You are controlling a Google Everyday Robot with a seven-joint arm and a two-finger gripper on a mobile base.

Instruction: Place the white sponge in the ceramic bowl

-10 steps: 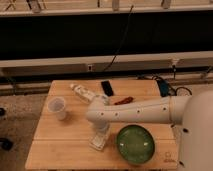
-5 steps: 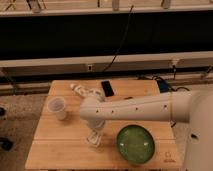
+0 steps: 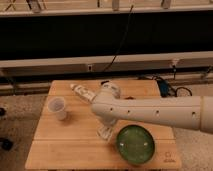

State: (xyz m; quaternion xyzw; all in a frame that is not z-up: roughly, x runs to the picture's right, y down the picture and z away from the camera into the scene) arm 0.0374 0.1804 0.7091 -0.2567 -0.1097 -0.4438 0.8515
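Note:
The ceramic bowl (image 3: 135, 145) is round, glossy dark green with a lighter speckled inside, and sits on the wooden table (image 3: 65, 145) at the front right. My white arm (image 3: 150, 111) reaches in from the right across the table's middle. My gripper (image 3: 104, 132) points down at the tabletop just left of the bowl, close to its rim. I see no white sponge apart from the gripper. A pale patch shows at the gripper's tip, and I cannot tell whether it is the sponge.
A small white translucent cup (image 3: 56, 107) stands at the table's left. An elongated white labelled bottle (image 3: 82, 92) lies at the back, partly behind my arm. Cables (image 3: 172, 90) lie on the floor at the back right.
My gripper has moved a little right and back, closer to the bowl. The arm has risen over the table's middle. Bowl, cup and bottle have not moved.

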